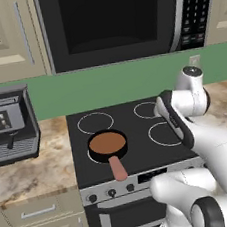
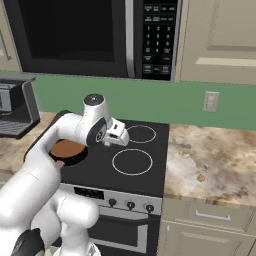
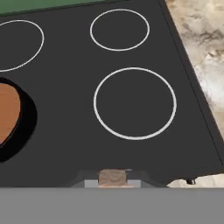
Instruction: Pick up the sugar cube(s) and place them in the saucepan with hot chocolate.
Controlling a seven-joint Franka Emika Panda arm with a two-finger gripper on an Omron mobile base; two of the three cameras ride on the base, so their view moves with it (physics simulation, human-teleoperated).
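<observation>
The fingers (image 3: 113, 178) are pinched narrow on a small tan sugar cube (image 3: 113, 176), carried right of the saucepan (image 1: 107, 144). It looks light and crumbly; its flat sides suit a gentle grip.

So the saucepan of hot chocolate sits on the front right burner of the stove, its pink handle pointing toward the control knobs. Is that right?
Not quite. The saucepan sits on the front left burner, not the front right; the left base view shows this plainly. The front right burner ring is bare in the hand view. The rest holds: its pink handle points toward the control knobs.
</observation>
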